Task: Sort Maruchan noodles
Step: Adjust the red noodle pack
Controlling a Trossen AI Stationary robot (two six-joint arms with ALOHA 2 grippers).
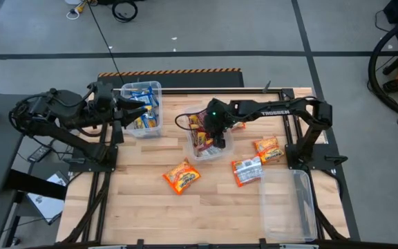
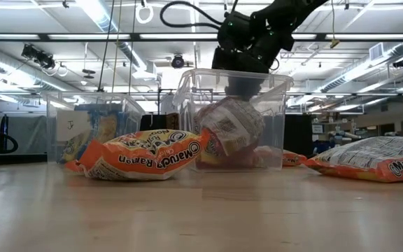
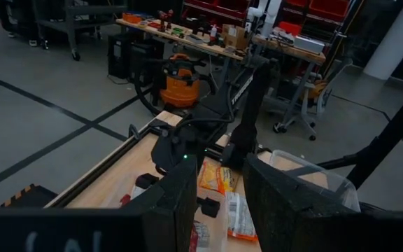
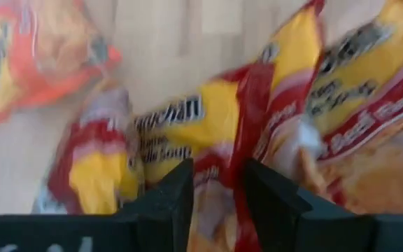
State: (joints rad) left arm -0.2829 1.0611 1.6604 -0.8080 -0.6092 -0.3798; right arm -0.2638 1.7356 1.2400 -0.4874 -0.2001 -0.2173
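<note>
Three clear bins stand on the wooden table. The far-left bin (image 1: 144, 107) holds blue-and-yellow packets. The middle bin (image 1: 209, 138) holds dark red-and-yellow packets (image 4: 180, 126). My right gripper (image 1: 213, 131) (image 4: 219, 189) reaches down into that bin's top (image 2: 243, 87), shut on a red-and-yellow packet (image 2: 231, 124). Four orange-and-white packets lie flat on the table (image 1: 182, 175) (image 1: 268, 149) (image 1: 247, 170). My left gripper (image 1: 131, 111) (image 3: 221, 196) hovers at the blue bin's left side, open and empty, its fingers pointing toward the table's right. My right gripper pinches the red-and-yellow packet between its two fingers at the packet's upper edge (image 4: 247, 133), coming from above and pointing down. The packet hangs tilted below the fingers inside the middle bin; whether its lower end (image 2: 219, 150) rests on the packets beneath, I cannot tell.
An empty clear bin (image 1: 289, 204) sits at the table's near right corner. The nearest orange packet (image 2: 142, 155) lies in front of the middle bin in the low view. Bare wood lies along the near left part of the table.
</note>
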